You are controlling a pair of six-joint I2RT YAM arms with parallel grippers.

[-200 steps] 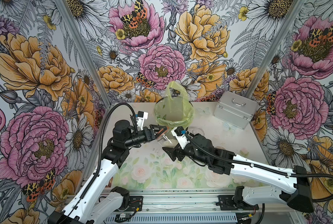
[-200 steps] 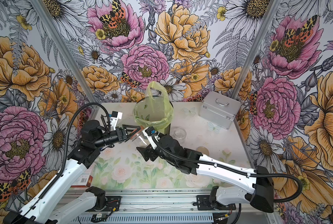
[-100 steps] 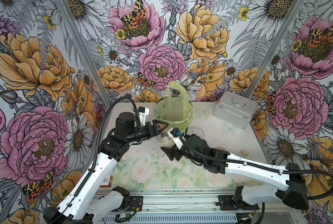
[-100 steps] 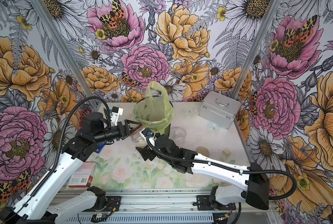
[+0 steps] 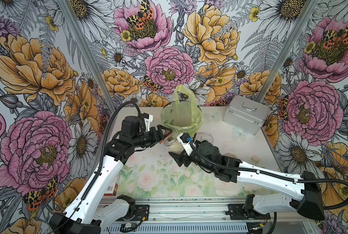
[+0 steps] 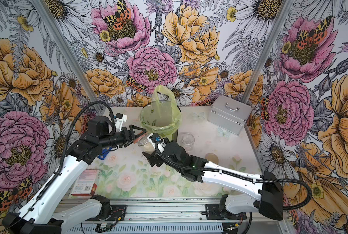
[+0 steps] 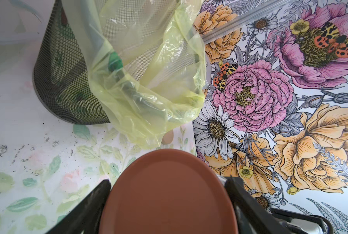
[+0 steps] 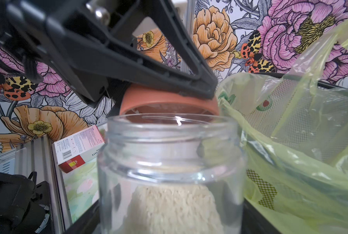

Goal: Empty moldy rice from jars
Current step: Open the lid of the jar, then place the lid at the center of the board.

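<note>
Right gripper [image 8: 169, 217] clamped on the lower body of an open glass jar [image 8: 169, 158], one finger on each side. Moldy rice [image 8: 173, 206] sits low in the jar, level with the fingers. Left gripper [image 7: 167, 202] pinches the copper-orange lid [image 8: 169, 101] by its rim, off the jar and just beyond its mouth. Jar is just beside the mesh bin [image 7: 63, 81] with its yellow-green bag [image 7: 148, 91]. Second jar [image 6: 187, 139] empty and lidless on the table [image 6: 128, 168], beige lid [image 6: 211, 157] near it.

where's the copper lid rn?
The copper lid is clamped in the left gripper, just above the open mouth of the rice jar, beside the mesh bin on the left arm's side.
</note>
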